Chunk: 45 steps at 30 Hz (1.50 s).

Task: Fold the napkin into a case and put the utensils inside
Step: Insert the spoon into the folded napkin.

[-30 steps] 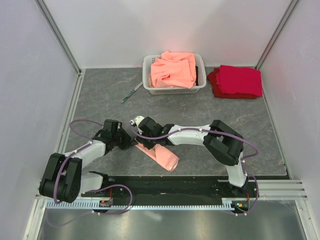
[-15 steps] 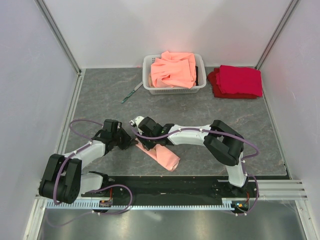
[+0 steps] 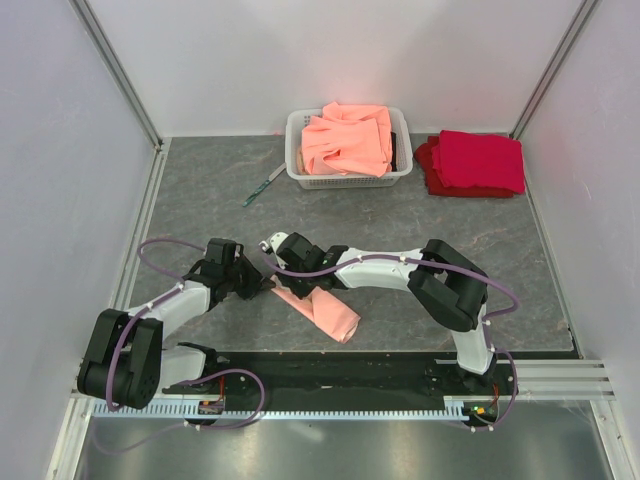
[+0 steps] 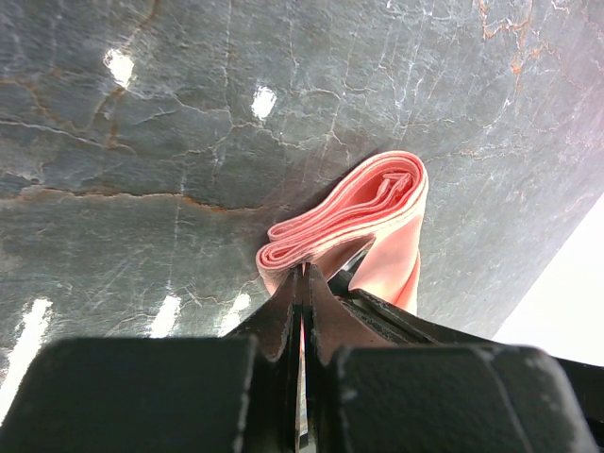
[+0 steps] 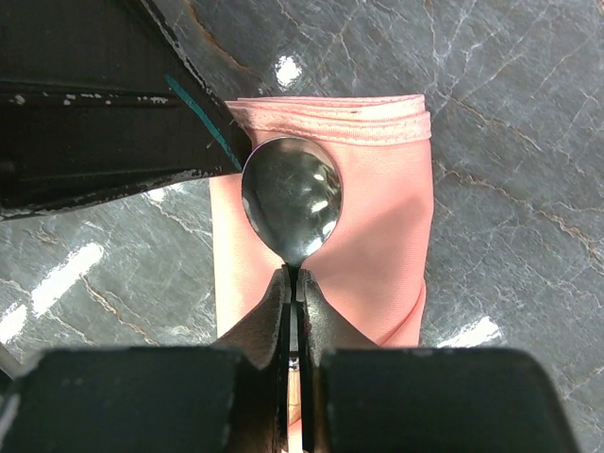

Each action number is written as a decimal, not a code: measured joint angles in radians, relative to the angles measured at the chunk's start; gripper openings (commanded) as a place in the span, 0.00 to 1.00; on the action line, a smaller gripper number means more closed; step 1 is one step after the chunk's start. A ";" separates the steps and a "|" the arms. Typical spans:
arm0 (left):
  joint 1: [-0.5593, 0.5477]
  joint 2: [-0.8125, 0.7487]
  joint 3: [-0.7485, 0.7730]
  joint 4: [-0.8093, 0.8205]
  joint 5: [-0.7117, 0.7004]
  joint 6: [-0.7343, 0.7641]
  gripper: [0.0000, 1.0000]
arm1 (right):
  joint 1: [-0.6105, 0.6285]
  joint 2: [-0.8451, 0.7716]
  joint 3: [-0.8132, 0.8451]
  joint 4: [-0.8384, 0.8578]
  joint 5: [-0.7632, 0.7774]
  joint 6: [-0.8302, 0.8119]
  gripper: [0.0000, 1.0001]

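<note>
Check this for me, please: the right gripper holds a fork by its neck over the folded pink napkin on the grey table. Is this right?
One thing is wrong: it is a spoon, not a fork. The right wrist view shows the right gripper shut on the neck of a silvery spoon, whose bowl lies over the folded pink napkin on the grey table.

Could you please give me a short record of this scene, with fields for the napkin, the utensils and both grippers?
napkin: folded into a pink strip, front centre
left gripper: jaws shut on napkin's edge
right gripper: jaws shut on spoon's neck
spoon: bowl over the napkin
teal utensil: lying left of basket
basket: holds orange cloths; red cloths beside it
</note>
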 measured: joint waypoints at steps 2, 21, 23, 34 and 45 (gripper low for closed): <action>0.000 0.000 0.000 0.000 0.000 0.000 0.02 | 0.000 0.000 0.000 -0.002 0.003 -0.001 0.00; 0.000 0.012 0.000 0.000 0.000 0.000 0.02 | 0.000 -0.062 -0.058 -0.042 0.009 0.027 0.00; 0.000 0.012 0.000 0.000 0.000 0.000 0.02 | 0.000 -0.066 -0.072 -0.040 0.005 0.036 0.00; 0.000 0.012 0.000 0.000 0.000 0.000 0.02 | 0.006 -0.106 -0.131 -0.013 0.004 0.066 0.01; 0.000 0.001 0.000 0.000 0.000 0.001 0.02 | 0.011 -0.130 -0.133 -0.032 0.002 0.089 0.55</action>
